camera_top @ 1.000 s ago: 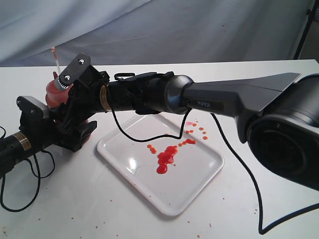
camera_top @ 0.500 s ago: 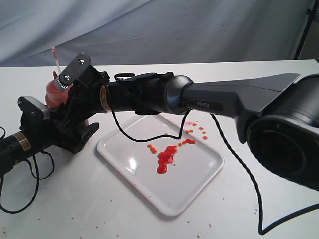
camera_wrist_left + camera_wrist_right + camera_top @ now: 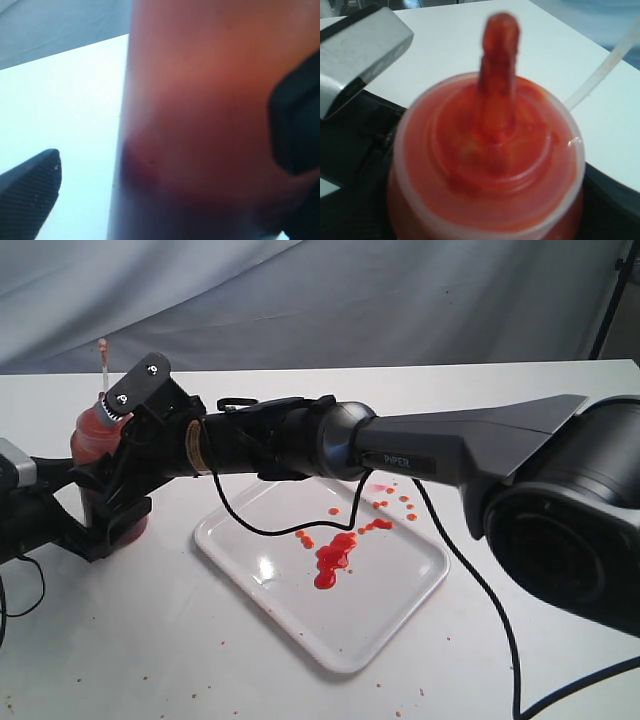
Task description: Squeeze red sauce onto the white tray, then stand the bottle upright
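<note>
The bottle (image 3: 92, 435) stands nearly upright at the table's left, left of the white tray (image 3: 400, 610). Its base is down at the tabletop, and its thin tethered tip cap (image 3: 102, 358) points up. My right gripper (image 3: 115, 475) reaches across the tray and is shut on the bottle's body. In the right wrist view the sauce-smeared nozzle cap (image 3: 492, 150) faces the camera. My left gripper (image 3: 165, 165) is open around the bottle's lower wall (image 3: 210, 100), and one finger (image 3: 30, 195) stands clear of it. Red sauce (image 3: 330, 562) lies on the tray as a blob, with small drops (image 3: 400, 502) beside it.
The right arm (image 3: 450, 440) spans above the tray's far side and a black cable (image 3: 470, 550) hangs from it across the tray. A grey cloth backdrop hangs behind the white table (image 3: 150, 640). Tiny specks dot the tabletop.
The bottle and my right gripper have shifted left, and the bottle has come lower and more upright. My left arm has pulled back to the left.
</note>
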`<state>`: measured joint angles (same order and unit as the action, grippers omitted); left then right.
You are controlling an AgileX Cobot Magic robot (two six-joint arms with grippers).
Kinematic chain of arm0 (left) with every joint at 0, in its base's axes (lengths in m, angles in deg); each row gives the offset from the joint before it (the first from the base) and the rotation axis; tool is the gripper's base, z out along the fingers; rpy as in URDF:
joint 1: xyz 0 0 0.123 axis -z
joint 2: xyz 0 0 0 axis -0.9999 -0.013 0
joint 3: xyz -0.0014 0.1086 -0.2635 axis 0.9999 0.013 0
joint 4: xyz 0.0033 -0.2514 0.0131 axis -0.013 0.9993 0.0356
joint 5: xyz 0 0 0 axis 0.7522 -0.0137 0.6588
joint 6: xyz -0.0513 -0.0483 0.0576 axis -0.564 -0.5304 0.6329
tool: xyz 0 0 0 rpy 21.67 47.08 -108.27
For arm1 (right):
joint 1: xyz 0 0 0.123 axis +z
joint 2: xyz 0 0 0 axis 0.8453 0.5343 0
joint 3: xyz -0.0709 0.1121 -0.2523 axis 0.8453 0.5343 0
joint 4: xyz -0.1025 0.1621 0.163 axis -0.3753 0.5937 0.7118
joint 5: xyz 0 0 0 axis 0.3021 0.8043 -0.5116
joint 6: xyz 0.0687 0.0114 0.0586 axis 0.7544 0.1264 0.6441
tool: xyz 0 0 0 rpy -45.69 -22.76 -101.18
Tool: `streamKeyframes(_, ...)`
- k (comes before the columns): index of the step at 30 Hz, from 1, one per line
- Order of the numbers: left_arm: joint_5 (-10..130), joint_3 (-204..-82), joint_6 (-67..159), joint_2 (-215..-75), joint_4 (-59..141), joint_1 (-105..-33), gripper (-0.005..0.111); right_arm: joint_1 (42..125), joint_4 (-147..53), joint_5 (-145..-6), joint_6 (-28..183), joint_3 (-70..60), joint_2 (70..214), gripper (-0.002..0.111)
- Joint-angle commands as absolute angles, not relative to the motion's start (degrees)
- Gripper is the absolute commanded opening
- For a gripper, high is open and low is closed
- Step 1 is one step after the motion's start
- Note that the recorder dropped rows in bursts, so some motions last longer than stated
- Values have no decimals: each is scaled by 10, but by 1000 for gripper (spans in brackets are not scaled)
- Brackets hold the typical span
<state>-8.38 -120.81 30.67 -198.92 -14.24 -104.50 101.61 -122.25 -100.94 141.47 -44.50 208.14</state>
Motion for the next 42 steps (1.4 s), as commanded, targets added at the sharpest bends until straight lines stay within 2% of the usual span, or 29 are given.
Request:
streamKeyframes(1, -100, -1207, 289, -1978, -123, -1046, 105, 1012, -1232, -984, 1412, -438, 2083, 19)
streamKeyframes(7, -100, -1208, 289, -1982, -129, -1030, 105, 1012, -1232, -978, 1389, -438, 2077, 19)
streamKeyframes(12, -100, -1208, 276, -1982, -132, -1029, 105, 1012, -1232, -910, 1407, -438, 2049, 19)
streamKeyframes(25, -100, -1207, 241, -1980, -89, -1032, 105, 1012, -1236, -943, 1436, -438, 2043, 19)
streamKeyframes(36, -100, -1164, 179, -1894, -105, -1134, 105, 1012, -1236, -956, 1447, -438, 2043, 19)
streamKeyframes(42, -100, -1164, 174, -1894, -105, -1134, 105, 1013, -1235, -958, 1447, -438, 2043, 46)
